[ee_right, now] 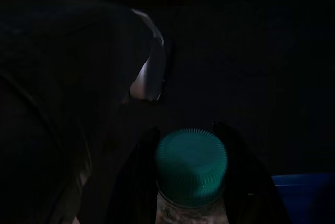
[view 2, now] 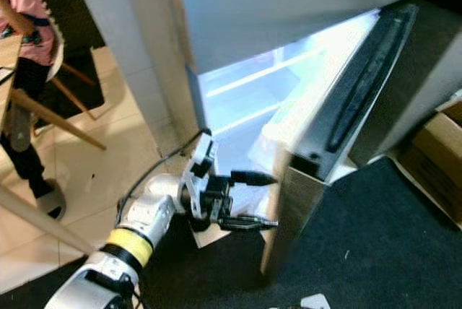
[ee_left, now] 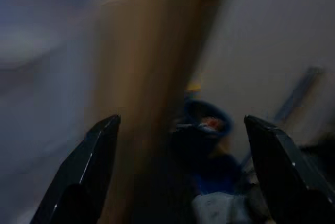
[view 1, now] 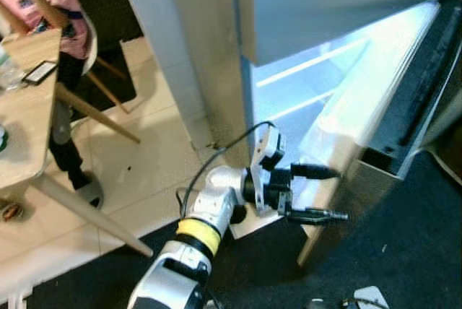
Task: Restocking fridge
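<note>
Left gripper (view 1: 317,193): its two black fingers are spread apart and hold nothing; it hovers at the lower front edge of the fridge door (view 1: 375,114), which stands open.
Right gripper (ee_right: 191,182): its fingers are closed around a bottle with a green cap (ee_right: 191,165); the view is very dark, so where this arm hangs I cannot tell.
Fridge (view 2: 245,99): the inside is lit, with white shelves, and the lower shelf looks free.
Step in hand: probably to hold the door open, then to bring the bottle in.
How to do it well: keep the left fingers against the door edge so it does not swing back, and carry the bottle upright.
Person (view 1: 43,6): sits at the table (view 1: 29,107), well apart from the fridge.
</note>
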Motion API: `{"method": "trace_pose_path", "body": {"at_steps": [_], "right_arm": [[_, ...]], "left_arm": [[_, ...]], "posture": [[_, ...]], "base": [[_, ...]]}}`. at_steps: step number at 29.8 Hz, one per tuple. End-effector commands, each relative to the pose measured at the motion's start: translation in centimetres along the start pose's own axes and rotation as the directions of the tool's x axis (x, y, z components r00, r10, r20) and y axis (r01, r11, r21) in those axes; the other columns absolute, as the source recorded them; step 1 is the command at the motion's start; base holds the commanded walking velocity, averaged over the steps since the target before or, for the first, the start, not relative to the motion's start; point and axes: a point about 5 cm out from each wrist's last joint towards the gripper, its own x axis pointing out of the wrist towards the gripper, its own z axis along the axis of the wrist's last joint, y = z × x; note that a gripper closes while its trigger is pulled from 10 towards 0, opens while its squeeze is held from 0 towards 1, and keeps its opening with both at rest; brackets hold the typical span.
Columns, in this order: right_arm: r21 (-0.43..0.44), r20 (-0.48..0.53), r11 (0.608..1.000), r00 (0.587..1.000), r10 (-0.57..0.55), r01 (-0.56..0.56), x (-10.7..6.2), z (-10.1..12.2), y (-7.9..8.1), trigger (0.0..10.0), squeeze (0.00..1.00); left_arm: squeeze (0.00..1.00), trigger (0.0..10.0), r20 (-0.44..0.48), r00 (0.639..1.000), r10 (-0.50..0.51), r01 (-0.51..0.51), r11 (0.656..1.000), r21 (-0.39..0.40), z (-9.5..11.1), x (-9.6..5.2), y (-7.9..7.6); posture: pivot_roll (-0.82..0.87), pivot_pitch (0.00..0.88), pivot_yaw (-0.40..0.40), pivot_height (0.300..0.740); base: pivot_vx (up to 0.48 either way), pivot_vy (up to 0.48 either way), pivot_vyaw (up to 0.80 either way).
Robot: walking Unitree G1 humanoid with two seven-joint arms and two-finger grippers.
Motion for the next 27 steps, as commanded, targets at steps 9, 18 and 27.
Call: {"method": "trace_pose_path", "body": {"at_steps": [9,18,27], "right_arm": [[0.061,0.128,0.997,0.991,0.048,-0.056,0.3,3.0,1.0,10.0,0.0],[0.054,0.237,0.993,0.968,0.085,-0.1,0.3,6.1,1.1,10.0,0.0],[-0.049,0.305,0.978,0.929,0.21,-0.205,0.2,8.9,2.6,10.0,0.0]], "left_arm": [[0.0,10.0,-0.418,0.58,0.699,-0.793,0.602,-0.093,-10.0,-16.2,-2.4],[0.0,10.0,-0.626,0.251,0.738,-0.96,0.273,-0.063,-14.7,-21.6,-7.7],[0.0,10.0,-0.76,0.013,0.649,-1.0,0.018,-0.001,-18.1,-23.2,-12.6]], "posture": [[-0.15,0.042,0.111,0.74],[-0.14,0.009,0.105,0.74],[-0.13,0.0,0.085,0.74]], "base": [[0.0,0.0,0.0],[0.0,0.0,0.0],[0.0,0.0,0.0]]}}
